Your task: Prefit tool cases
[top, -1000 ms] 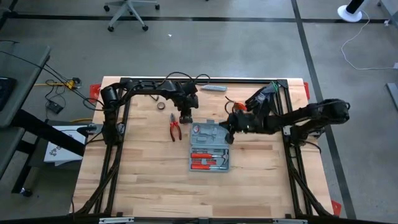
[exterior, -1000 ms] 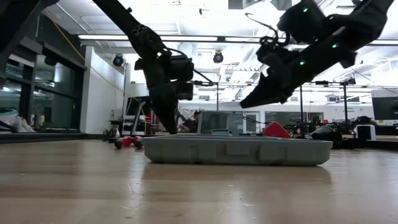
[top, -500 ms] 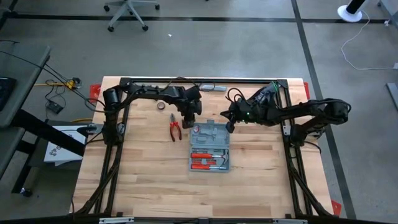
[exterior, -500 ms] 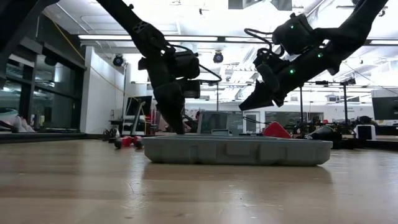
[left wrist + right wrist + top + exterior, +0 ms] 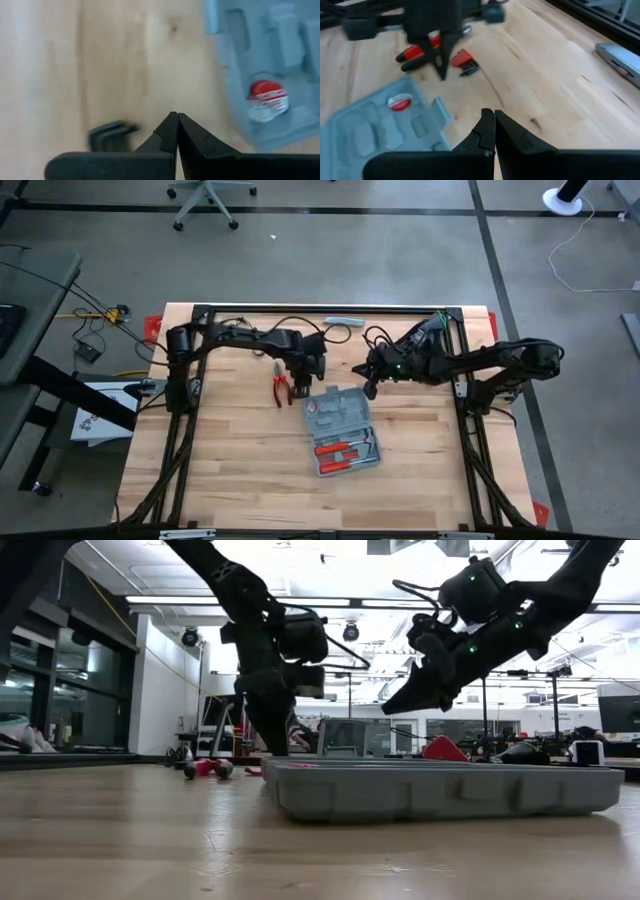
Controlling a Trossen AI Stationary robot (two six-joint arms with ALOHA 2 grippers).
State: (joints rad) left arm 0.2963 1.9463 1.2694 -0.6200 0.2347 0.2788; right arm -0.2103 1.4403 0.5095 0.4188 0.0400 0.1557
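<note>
Case (image 5: 342, 430) now lies skewed, shoved forward; left gripper (image 5: 313, 374) and right gripper (image 5: 369, 387) jaws clenched empty.

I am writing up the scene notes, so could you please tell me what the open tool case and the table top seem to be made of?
The tool case looks like matte blue-grey moulded plastic, going by its rounded, formed slots. The table top appears to be light, smooth wood, with visible grain and plank seams.

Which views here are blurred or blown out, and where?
Left wrist view: strongly smeared; the blue-grey moulded plastic tool case and the wooden table have soft edges, while the shut left gripper is sharper. Right wrist view: mild blur on the case. Low view: bright ceiling lights silhouette both arms. High view: evenly lit, crisp.
</note>
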